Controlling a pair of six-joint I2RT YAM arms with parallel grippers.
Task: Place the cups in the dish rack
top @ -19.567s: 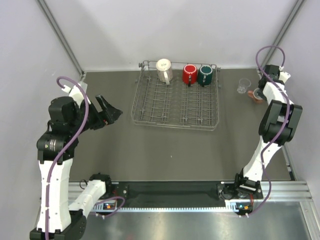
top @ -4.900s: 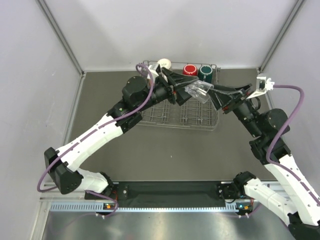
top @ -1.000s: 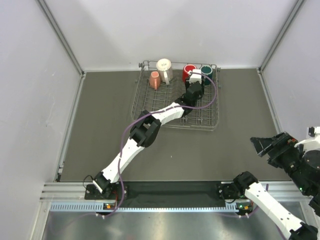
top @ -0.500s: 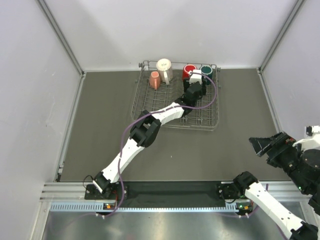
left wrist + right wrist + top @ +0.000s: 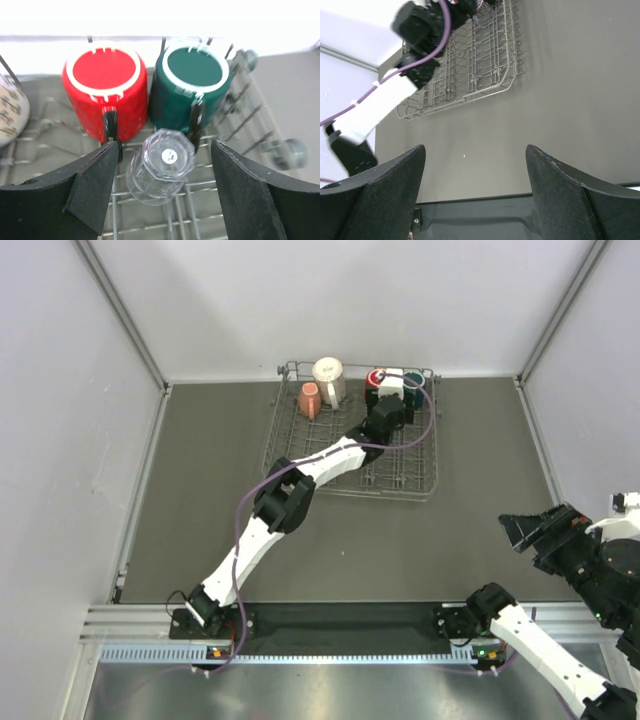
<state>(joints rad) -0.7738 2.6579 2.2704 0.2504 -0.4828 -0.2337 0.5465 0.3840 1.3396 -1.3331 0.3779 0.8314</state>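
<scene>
4 mugs, 1 glass in 1 dish rack; left jaws apart, right jaws apart.

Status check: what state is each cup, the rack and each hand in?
Red mug: base up in rack.
Green mug: base up beside it.
Glass: base up in rack, ungripped.
White mug: in rack.
Pink mug: in rack beside white mug.
Rack: holds all five cups.
Left hand: open around glass.
Right hand: open, empty, off the rack.

Overhead and wrist cameras share the dish rack.
</scene>
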